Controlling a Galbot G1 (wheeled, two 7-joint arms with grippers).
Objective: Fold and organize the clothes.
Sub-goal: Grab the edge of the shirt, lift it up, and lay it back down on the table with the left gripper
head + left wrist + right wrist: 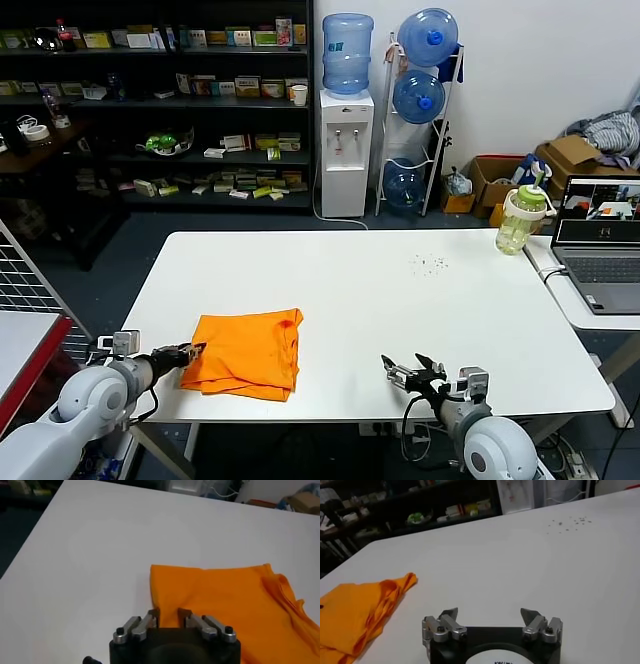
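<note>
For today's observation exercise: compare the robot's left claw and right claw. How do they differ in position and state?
1. The left claw sits at the orange T-shirt's near-left edge; the right claw is over bare white table, apart from it.
2. The left claw's fingers are narrowly spaced with cloth between them; the right claw's spread wide, empty.
Both sit low near the table's front edge.

Worktop (pixel 400 300): a white rectangular top, carrying only a few things.
T-shirt (pixel 245 352): orange, lying folded into a rough square on the near left part of the worktop, layered edges showing along its right side.
Specks (pixel 430 264): a small scatter of dark crumbs sitting on the far right part, well apart from the T-shirt.
Left tool (pixel 192 350): reaching in at the T-shirt's left edge.
Right tool (pixel 408 371): hanging low over bare worktop near the front edge, fingers spread.
</note>
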